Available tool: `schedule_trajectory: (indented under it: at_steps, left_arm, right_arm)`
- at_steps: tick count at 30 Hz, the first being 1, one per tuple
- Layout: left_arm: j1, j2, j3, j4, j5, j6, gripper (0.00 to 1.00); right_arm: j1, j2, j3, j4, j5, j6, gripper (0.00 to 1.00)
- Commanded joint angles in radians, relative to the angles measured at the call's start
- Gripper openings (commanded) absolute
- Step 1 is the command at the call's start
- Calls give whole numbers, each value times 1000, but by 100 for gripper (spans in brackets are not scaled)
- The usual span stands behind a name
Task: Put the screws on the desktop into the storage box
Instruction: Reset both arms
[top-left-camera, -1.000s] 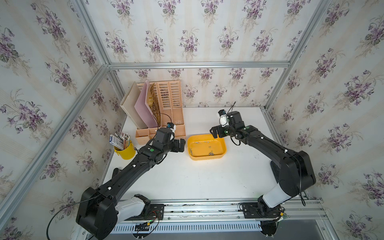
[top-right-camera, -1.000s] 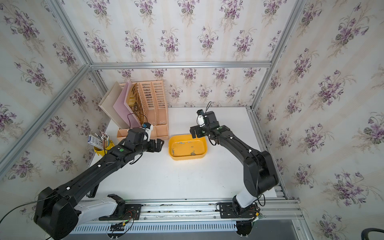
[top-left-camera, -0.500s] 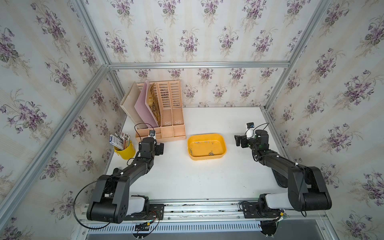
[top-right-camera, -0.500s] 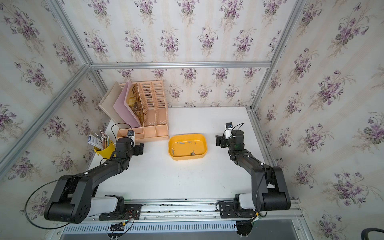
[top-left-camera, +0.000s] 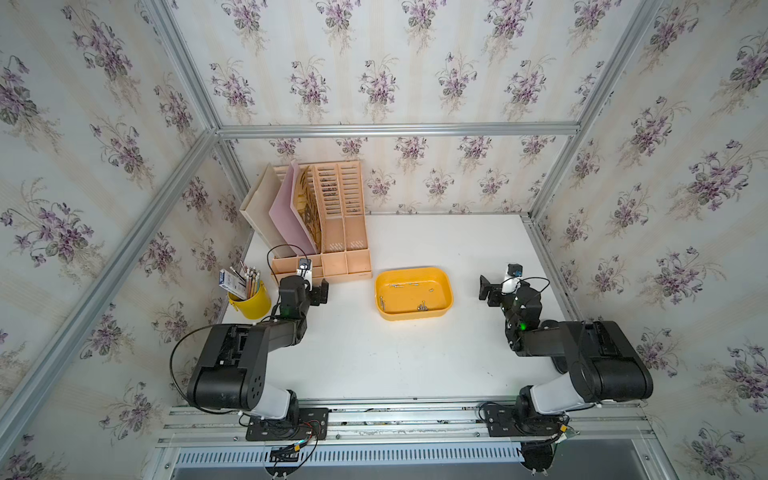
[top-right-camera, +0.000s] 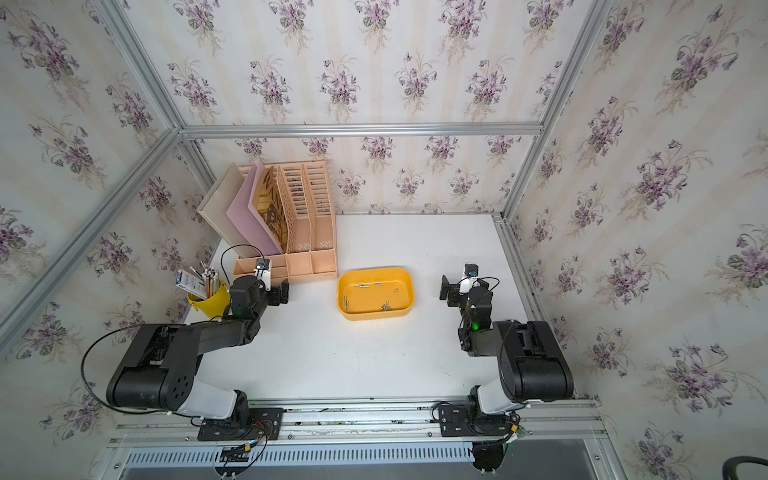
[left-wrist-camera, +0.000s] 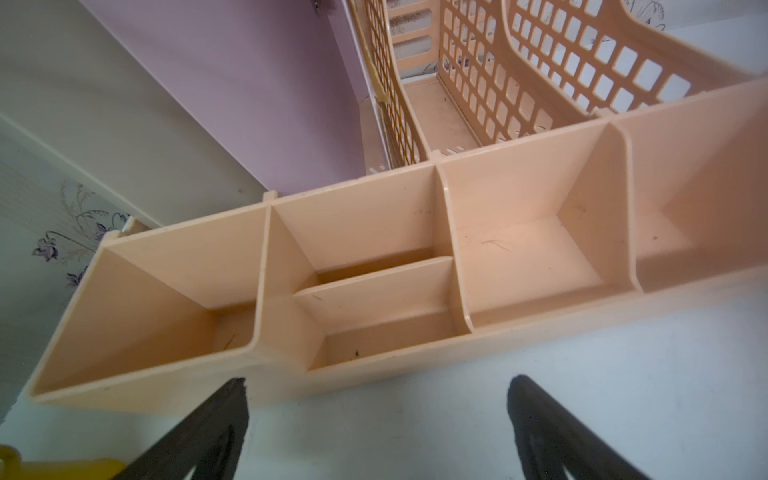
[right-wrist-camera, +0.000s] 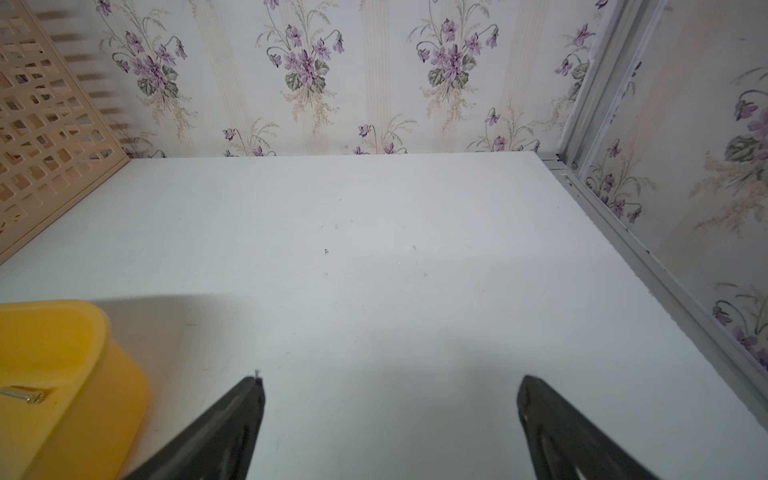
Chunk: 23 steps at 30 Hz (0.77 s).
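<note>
Where the screws (top-left-camera: 422, 307) lie, we find them scattered on the floor of the yellow box (top-left-camera: 413, 271), which sits on the white desktop (top-left-camera: 415, 357) near its middle. Left of the box, the left gripper (left-wrist-camera: 376, 388) has its jaws spread wide and empty, just in front of the peach file organizer (top-left-camera: 332, 232). A yellow pencil cup (top-left-camera: 251, 301) stands farther left. Right of the box, the right gripper (right-wrist-camera: 390, 382) also gapes wide, holding nothing.
</note>
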Motion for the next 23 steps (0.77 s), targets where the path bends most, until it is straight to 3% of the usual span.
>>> schedule_trajectory:
  at_steps: [1,23]
  left_arm:
    - [3,0,8,10,24,-5,99]
    - [3,0,6,12,25,-6,99]
  right_arm:
    - [0,-2,-2,111,29,20,100]
    - [0,4,2,117,37,21,100]
